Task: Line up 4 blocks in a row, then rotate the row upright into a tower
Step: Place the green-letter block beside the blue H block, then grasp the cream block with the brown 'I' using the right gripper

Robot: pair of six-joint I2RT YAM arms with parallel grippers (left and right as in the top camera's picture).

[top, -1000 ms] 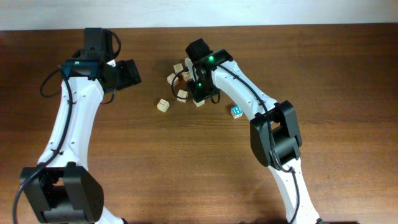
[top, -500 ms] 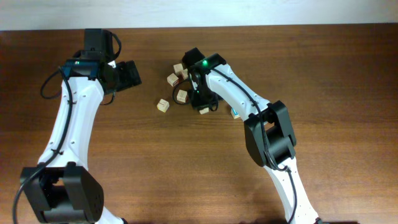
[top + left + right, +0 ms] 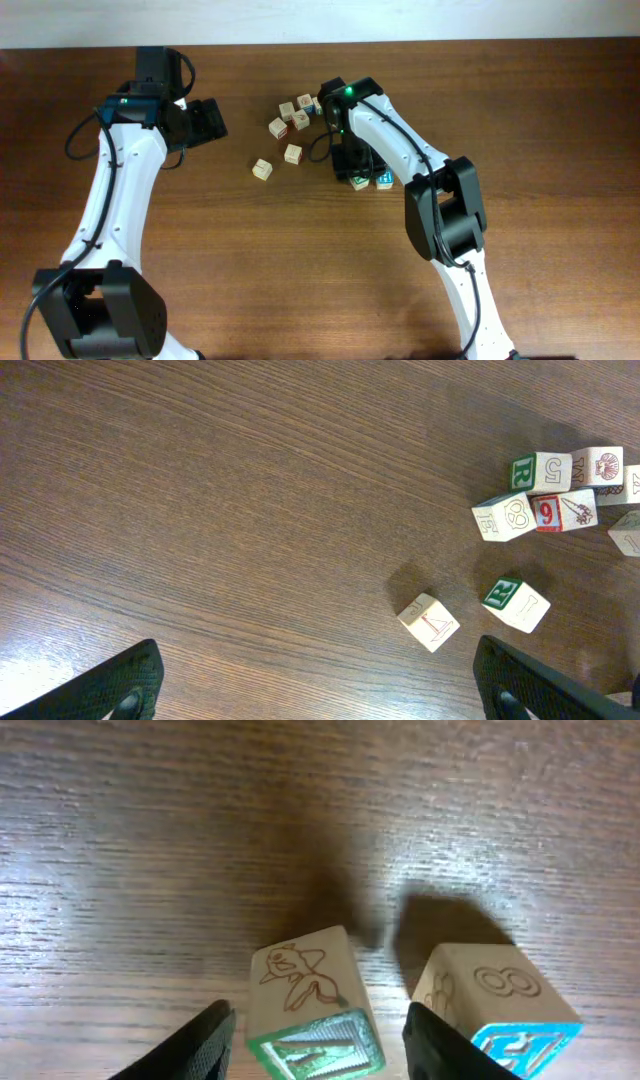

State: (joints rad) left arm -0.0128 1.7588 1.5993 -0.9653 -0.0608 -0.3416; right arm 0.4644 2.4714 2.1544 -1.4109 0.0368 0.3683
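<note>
- right jaws [image 3: 318,1030] stand parted around the green-letter cube [image 3: 310,1005], which sits on the tabletop [image 3: 220,260]. A slim gap shows on each side, so there is no grip. Probably lining up a turn or letting go, can't tell which.
- blue-faced cube [image 3: 500,1010] sits just beside it, outside one finger. Tight spot: a twist of the jaws could knock it.
- bare wood lies ahead of this pair, with free room to swing.
- first pale cube [image 3: 262,169] and second pale cube [image 3: 293,153] stand further left, apart from each other. Both have clear sides, so access looks easy. Likely among the remaining blocks to rotate.
- cube cluster [image 3: 288,110] lies beyond them, packed close with little finger room. Probably task pieces too.
- left jaws [image 3: 315,670] are spread wide and empty. They hang well left of the cubes, seemingly parked out of the right arm's way.
- the far tabletop edge runs behind the cluster, with some margin left.
</note>
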